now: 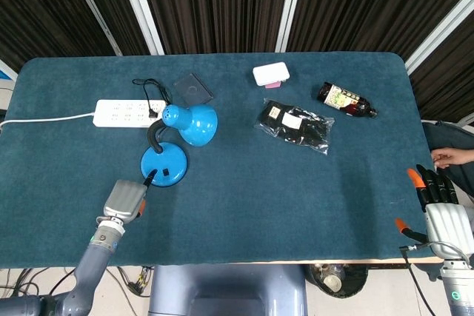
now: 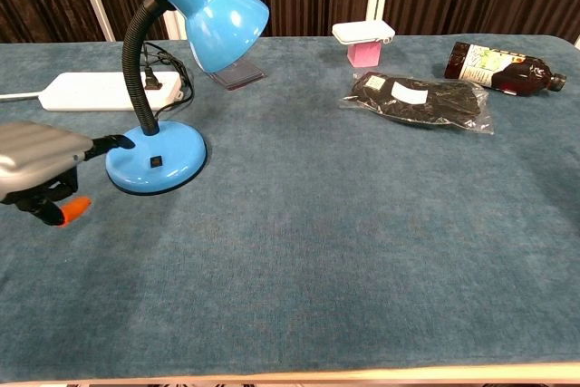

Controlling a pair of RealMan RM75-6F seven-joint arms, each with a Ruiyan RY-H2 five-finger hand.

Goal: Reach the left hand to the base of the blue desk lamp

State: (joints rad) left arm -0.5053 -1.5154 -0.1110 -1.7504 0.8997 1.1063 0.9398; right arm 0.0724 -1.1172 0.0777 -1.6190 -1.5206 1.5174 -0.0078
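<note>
The blue desk lamp stands at the table's left middle, its round base (image 1: 164,164) flat on the cloth and its shade (image 1: 198,124) bent over on a black neck. My left hand (image 1: 126,199) lies just in front and to the left of the base, holding nothing. One dark fingertip (image 1: 151,176) reaches the base's rim. In the chest view that hand (image 2: 41,160) comes in from the left edge, its finger at the near left side of the base (image 2: 163,165). Whether it touches is unclear. My right hand (image 1: 443,209) is at the table's front right corner, fingers spread.
A white power strip (image 1: 127,113) with the lamp's cord lies behind the lamp, beside a dark flat card (image 1: 193,89). A white box (image 1: 271,74), a black packet (image 1: 296,125) and a dark bottle (image 1: 346,100) lie at the back right. A person's hand (image 1: 448,155) shows at the right edge.
</note>
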